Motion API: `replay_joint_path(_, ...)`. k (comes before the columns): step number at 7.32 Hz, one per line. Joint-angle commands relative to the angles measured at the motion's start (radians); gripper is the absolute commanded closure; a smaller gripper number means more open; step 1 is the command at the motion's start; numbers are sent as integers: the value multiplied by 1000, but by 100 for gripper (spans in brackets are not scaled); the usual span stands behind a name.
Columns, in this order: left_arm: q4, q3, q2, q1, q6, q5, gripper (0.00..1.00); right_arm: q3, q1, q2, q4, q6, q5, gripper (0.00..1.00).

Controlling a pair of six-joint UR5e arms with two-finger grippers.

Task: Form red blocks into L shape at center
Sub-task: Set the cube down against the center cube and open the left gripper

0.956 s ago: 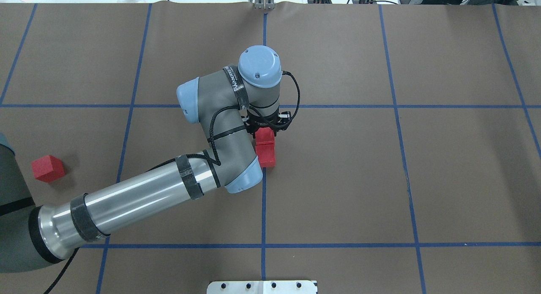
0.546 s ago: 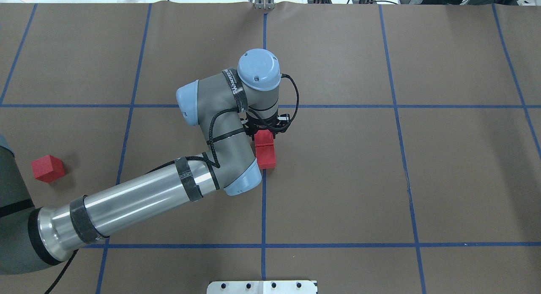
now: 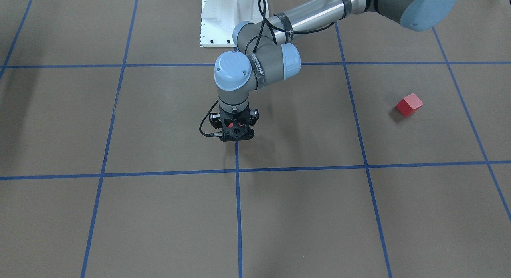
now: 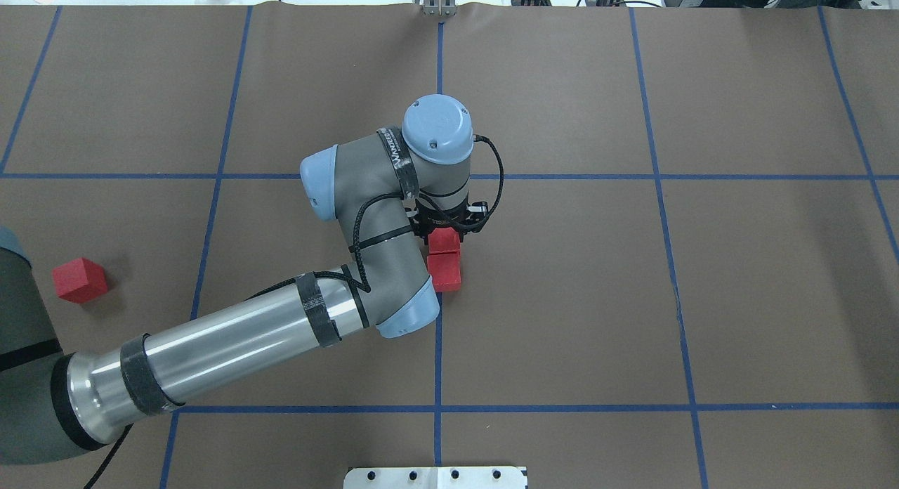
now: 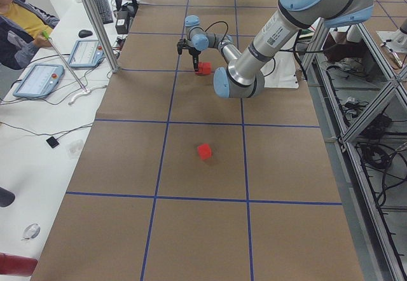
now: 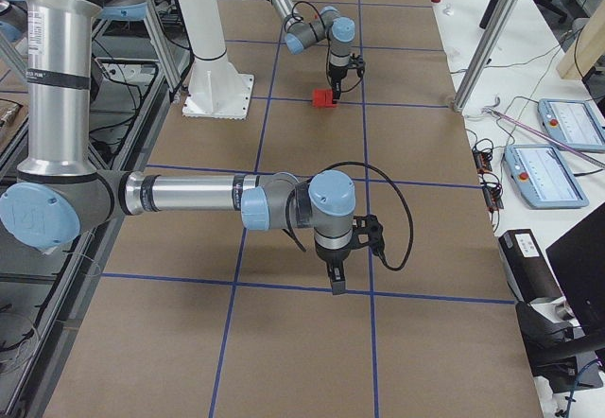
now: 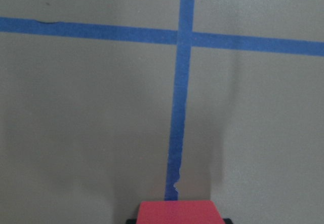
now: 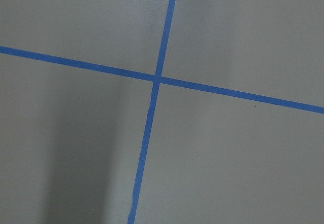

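My left gripper (image 4: 444,229) is shut on a red block (image 4: 444,241) low over the centre tape line (image 4: 437,334). This block touches a second red block (image 4: 446,272) lying on the table just nearer the robot. The left wrist view shows only the held block's top (image 7: 177,212) at its bottom edge. The third red block (image 4: 79,279) sits alone far to the left, also seen as a lone cube (image 3: 409,104). From the front, the left gripper (image 3: 236,136) hides both centre blocks. My right gripper (image 6: 336,284) hangs over bare table; it is empty, but I cannot tell whether it is open or shut.
The white base plate (image 4: 435,477) lies at the table's near edge. A person (image 5: 19,20) sits at a side desk with tablets (image 5: 38,81) beyond the table's far edge. Metal frame posts (image 6: 492,30) stand at that edge.
The left arm has shifted slightly toward the robot, and both centre blocks have moved that way with it, still touching. The lone block on the left has not moved.
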Motion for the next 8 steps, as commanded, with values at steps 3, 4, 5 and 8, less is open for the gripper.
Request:
replay_joint_path(3, 0, 0, 1, 1, 1, 1, 87, 0, 0, 0, 0, 0, -1, 1)
replay_joint_path(4, 0, 0, 1, -1, 1, 1, 86, 0, 0, 0, 0, 0, 0, 1)
replay_joint_path(5, 0, 0, 1, -1, 1, 1, 86, 0, 0, 0, 0, 0, -1, 1)
replay_joint_path(8, 1, 0, 1, -1, 53, 1, 71, 0, 0, 0, 0, 0, -1, 1)
